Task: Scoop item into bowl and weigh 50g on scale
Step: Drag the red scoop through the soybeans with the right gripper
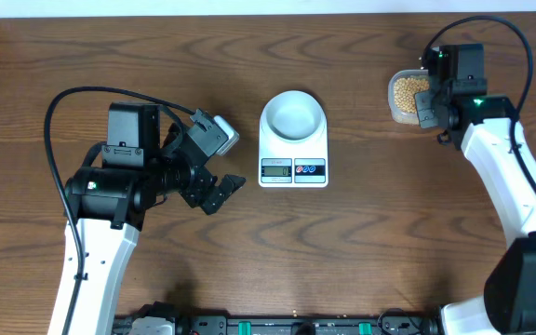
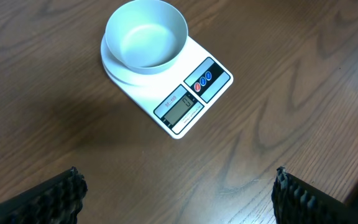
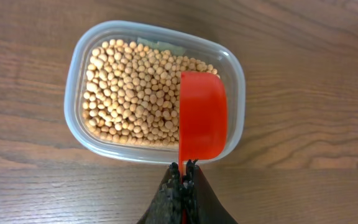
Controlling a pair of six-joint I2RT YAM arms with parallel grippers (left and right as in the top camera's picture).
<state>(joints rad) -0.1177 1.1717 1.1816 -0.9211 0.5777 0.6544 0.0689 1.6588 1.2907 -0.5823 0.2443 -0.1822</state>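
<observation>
Sitting mid-table, the scale (image 1: 293, 169) is carrying the empty bowl (image 1: 292, 114), left gripper (image 1: 221, 193) gaping nearby. Far right, the right gripper (image 3: 184, 173) is clenching a red scoop (image 3: 202, 115) over the clear container (image 3: 79, 74) of soybeans (image 3: 129, 87) (dig deep, lift level).

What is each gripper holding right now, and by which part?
Right gripper pinches the red scoop by its handle end, over the beans. Left gripper is open and empty.
</observation>
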